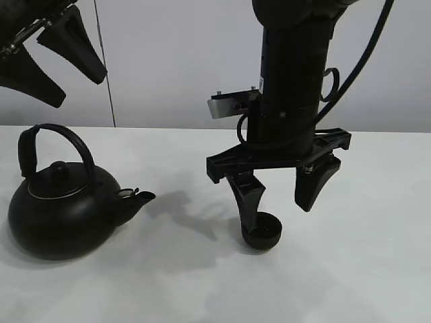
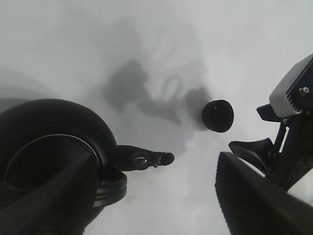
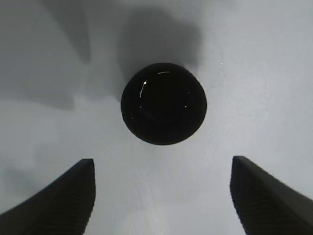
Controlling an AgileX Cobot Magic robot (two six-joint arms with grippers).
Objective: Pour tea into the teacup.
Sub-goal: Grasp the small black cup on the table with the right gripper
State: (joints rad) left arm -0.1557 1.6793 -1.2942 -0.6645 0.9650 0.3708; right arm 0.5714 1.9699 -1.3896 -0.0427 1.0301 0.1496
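Observation:
The small black teacup (image 1: 262, 232) stands on the white table near the middle. It also shows in the right wrist view (image 3: 164, 103) with a glossy dark inside, and in the left wrist view (image 2: 218, 116). My right gripper (image 1: 276, 214) is open just above the teacup, one finger by its left rim; its fingers (image 3: 58, 200) stand apart, holding nothing. The black kettle (image 1: 60, 208) sits at the left, spout (image 2: 146, 159) pointing toward the teacup. My left gripper (image 1: 77, 89) is open and empty, high above the kettle. No stream of tea shows.
The white table (image 1: 350, 282) runs back to a pale wall. The kettle's arched handle (image 1: 57, 138) stands upright. The right arm's black body (image 1: 289, 81) rises over the teacup, with cables behind it.

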